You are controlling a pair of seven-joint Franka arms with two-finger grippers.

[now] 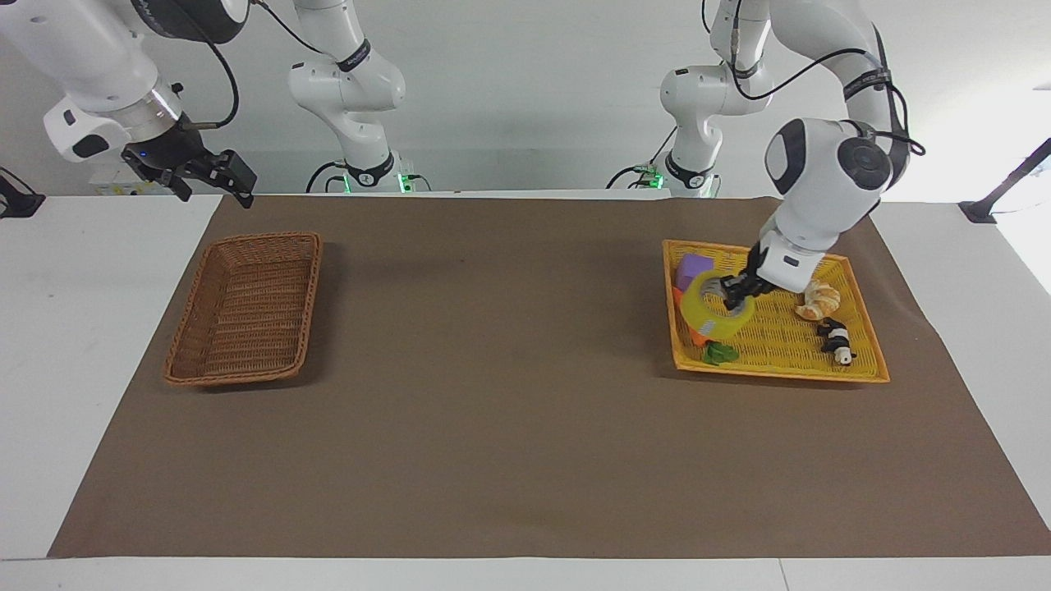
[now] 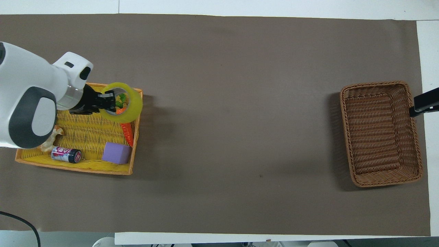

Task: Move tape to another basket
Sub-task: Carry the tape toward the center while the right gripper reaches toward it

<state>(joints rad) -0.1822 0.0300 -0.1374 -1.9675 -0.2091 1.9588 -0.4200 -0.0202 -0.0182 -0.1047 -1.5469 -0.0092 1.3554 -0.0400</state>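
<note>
Over the yellow tray (image 1: 862, 332) my left gripper (image 1: 733, 292) pinches the tape (image 1: 713, 312); the basket (image 1: 246, 308) sits toward the open, waiting right gripper (image 1: 197, 172)

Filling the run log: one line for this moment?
left tool: shut on tape, over tray | right tool: open, waiting | basket: empty

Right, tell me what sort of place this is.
Probably a robotics lab: two white Franka arms bolted at a table under a brown mat, with toy props in a yellow tray and a brown wicker basket.
</note>
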